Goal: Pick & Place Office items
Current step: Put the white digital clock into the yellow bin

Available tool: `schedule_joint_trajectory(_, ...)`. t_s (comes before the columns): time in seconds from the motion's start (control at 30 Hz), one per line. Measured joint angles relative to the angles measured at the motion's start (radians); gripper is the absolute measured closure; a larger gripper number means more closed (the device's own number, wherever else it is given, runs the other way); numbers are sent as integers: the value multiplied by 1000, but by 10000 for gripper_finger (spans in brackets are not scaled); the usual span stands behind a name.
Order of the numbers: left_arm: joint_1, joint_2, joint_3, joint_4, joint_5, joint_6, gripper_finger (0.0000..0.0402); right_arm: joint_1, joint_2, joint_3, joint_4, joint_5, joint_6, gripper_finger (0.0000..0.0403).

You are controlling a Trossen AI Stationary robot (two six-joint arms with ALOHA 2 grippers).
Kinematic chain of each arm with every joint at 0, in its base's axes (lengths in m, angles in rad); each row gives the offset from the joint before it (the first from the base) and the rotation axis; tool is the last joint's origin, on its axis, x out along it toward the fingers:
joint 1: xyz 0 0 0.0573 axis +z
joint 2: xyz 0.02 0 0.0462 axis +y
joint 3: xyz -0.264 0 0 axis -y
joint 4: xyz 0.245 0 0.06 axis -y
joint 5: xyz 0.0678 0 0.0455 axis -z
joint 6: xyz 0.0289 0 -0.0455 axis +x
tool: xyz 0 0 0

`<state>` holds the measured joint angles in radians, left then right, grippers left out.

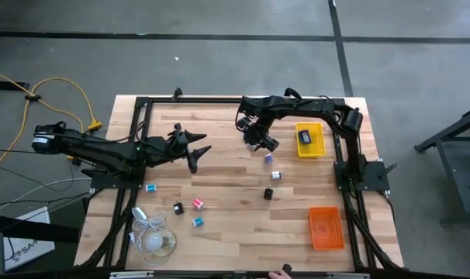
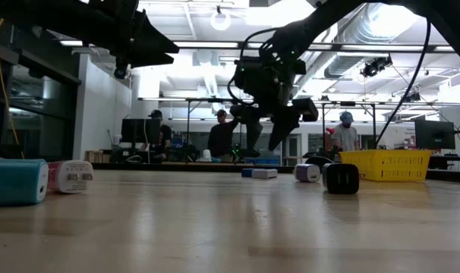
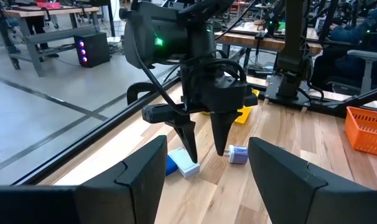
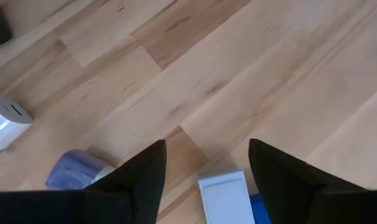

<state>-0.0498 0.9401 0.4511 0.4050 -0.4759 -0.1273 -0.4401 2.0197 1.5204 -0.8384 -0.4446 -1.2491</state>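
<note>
My right gripper [image 1: 264,143] hangs open a little above the table, pointing steeply down over a small white-and-blue piece [image 4: 226,196], which lies flat below and between its fingers. A purple piece [image 4: 73,169] and a white one [image 4: 5,121] lie nearby. A black piece [image 1: 269,193] lies toward the near edge. On the left part of the table lie teal [image 1: 150,187], black [image 1: 177,208], pink [image 1: 197,204] and teal [image 1: 197,222] pieces. My left gripper [image 1: 200,151] waits open and level, raised above the table's left half, facing the right gripper [image 3: 206,155].
A yellow tray [image 1: 310,139] with a dark item inside stands at the far right, an orange tray [image 1: 326,227] at the near right. A white bulb-like thing with a coiled cord [image 1: 153,236] lies near left. People stand in the room beyond the table.
</note>
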Motion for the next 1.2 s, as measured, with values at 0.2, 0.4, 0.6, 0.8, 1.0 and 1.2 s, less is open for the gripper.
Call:
schedule_joint_trajectory(0.2, 0, 0, 0, 0, 0, 0, 183, -8, 0, 0, -4, -2, 25, 140)
schedule_joint_trajectory(0.4, 0, 0, 0, 0, 0, 0, 183, -3, 0, 0, 6, 49, 17, 124)
schedule_joint_trajectory(0.6, 0, 0, 0, 0, 0, 0, 183, 6, 0, 0, -23, 49, 20, 135)
schedule_joint_trajectory(0.8, 0, 0, 0, 0, 0, 0, 183, 33, 0, 0, -7, 114, -23, 139)
schedule_joint_trajectory(1.0, 0, 0, 0, 0, 0, 0, 183, 45, 10, 0, 21, 160, -35, 143)
schedule_joint_trajectory(1.2, 0, 0, 0, 0, 0, 0, 183, 33, 48, 0, 40, 180, -2, 144)
